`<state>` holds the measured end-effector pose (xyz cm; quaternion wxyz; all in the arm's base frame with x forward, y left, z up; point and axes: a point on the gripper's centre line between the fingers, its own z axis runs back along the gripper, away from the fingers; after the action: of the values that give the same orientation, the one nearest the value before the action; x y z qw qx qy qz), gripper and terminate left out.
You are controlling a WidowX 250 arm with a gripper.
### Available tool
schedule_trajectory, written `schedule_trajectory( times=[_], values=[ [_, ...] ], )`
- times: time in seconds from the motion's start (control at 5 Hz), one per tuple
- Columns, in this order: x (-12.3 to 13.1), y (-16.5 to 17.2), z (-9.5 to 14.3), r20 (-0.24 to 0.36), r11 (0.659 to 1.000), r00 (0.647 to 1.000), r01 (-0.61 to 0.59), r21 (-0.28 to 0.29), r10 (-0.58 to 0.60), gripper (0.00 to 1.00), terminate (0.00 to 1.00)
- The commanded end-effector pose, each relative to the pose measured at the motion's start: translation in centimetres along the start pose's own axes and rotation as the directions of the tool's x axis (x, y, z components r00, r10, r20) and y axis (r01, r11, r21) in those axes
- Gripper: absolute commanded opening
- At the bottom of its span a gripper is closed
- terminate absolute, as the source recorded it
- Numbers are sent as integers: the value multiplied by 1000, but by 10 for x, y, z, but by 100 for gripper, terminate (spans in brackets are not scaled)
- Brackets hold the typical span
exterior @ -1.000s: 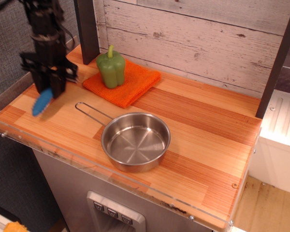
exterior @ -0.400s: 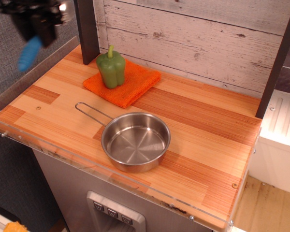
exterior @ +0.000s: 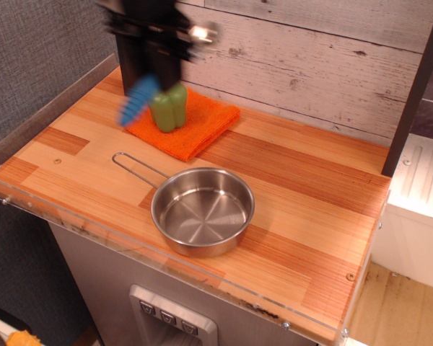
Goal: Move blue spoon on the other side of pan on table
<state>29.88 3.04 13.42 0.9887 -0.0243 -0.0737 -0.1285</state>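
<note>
My gripper is high above the back left of the table, blurred by motion, and shut on the blue spoon. The spoon's ribbed blue handle hangs down and to the left, in front of the green pepper; its metal bowl is hidden in the jaws. The pan sits near the front edge of the table, with its wire loop handle pointing back left. The spoon is in the air, well behind and left of the pan.
A green pepper stands on an orange cloth at the back left. A whitewashed plank wall runs behind the table, with a dark post at the right. A clear plastic rim lines the front edge.
The gripper lifted the spoon from low over the table's left end, rose up and left, then swung right to above the pepper. The pan, pepper and cloth have not moved.
</note>
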Motion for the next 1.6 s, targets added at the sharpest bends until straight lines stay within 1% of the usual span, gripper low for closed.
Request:
schedule_trajectory(
  times=[0.0,0.2,0.4,0.6,0.8,1.0,1.2,1.4],
  values=[
    [22,-82,-31,-80,999,996,-29,24,31,0,0],
    [37,-129,-42,-119,997,990,-72,-21,69,0,0],
    [54,-166,-65,-148,994,985,-95,-57,86,0,0],
    [59,-163,-90,-148,996,986,-82,-30,76,0,0],
    [60,-148,-116,-156,995,984,-84,54,91,0,0],
    [58,-132,-93,-47,996,995,-84,43,86,0,0],
    [55,-125,-83,-19,994,994,-109,32,110,0,0],
    [52,-114,-96,-64,991,990,-123,57,127,0,0]
  ],
)
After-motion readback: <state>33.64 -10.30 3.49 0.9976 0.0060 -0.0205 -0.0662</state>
